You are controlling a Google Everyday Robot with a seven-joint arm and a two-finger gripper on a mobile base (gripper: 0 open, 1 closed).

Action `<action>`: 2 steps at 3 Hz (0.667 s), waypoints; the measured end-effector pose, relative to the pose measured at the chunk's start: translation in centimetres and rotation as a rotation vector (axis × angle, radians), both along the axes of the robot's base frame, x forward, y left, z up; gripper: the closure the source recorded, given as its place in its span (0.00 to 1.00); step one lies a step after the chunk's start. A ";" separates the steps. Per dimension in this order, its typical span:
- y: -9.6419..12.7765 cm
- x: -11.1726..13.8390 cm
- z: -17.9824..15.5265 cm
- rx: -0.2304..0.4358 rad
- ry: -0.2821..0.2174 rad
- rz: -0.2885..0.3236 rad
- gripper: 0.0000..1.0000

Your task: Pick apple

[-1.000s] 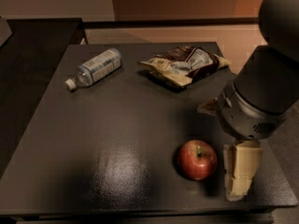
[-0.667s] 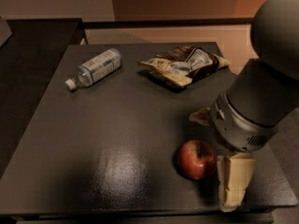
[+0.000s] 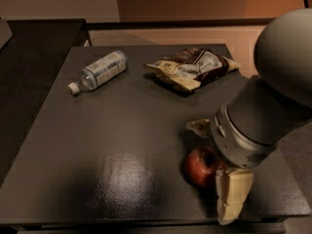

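The red apple point(image 3: 199, 165) rests on the dark table point(image 3: 122, 145) near its front right corner. My gripper point(image 3: 209, 172) hangs over it from the right, below the big grey arm. One cream finger point(image 3: 199, 127) shows just behind the apple and the other point(image 3: 233, 195) stands at its front right, so the fingers straddle it. The jaws are open. The wrist hides the apple's right side.
A plastic water bottle point(image 3: 99, 71) lies on its side at the back left of the table. A crumpled snack bag point(image 3: 192, 68) lies at the back right. The table's front edge runs just below the apple.
The arm has moved left and forward over the apple, so the fingers now stand on either side of it and the wrist covers part of it. The apple has not moved.
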State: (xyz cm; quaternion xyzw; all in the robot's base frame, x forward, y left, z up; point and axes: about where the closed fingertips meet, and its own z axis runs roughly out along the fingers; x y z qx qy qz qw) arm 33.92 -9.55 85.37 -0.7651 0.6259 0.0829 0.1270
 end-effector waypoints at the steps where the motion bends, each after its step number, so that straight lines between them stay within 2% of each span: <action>1: 0.1 0.6 -0.3 0.011 -0.037 0.018 0.18; 2: -0.3 1.2 -0.2 0.013 -0.067 0.017 0.40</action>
